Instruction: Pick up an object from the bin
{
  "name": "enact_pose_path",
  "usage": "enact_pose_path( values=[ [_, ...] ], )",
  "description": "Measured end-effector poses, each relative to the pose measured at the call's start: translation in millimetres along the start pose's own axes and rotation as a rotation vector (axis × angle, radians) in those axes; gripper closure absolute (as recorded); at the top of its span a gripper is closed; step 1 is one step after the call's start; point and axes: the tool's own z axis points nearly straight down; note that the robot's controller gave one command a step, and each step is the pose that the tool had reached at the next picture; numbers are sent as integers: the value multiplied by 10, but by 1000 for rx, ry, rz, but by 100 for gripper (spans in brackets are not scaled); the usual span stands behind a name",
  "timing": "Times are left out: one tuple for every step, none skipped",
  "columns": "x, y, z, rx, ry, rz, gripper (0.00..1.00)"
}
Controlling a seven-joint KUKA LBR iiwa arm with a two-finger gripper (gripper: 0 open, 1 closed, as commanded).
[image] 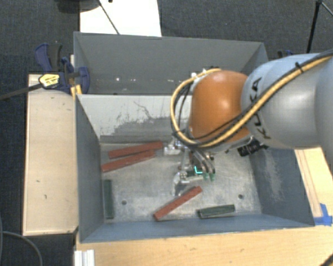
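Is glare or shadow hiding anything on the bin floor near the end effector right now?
Camera view: no strong glare on the bin floor, and the light is even. Camera view: the arm's orange cover carries a soft sheen and blocks the floor behind the end effector. The reddish-brown stick below it and the dark green bar are plainly lit.
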Motion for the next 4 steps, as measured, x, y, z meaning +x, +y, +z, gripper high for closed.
enact_pose_path(
  values=[
    [-20, -5, -40, -1, -8, 3, 0],
    [246, -441, 718, -4, -7, -221, 100],
    [170, -452, 709, -3, -40, -214, 0],
    [175, -455, 712, -3, -38, -213, 0]
  ],
)
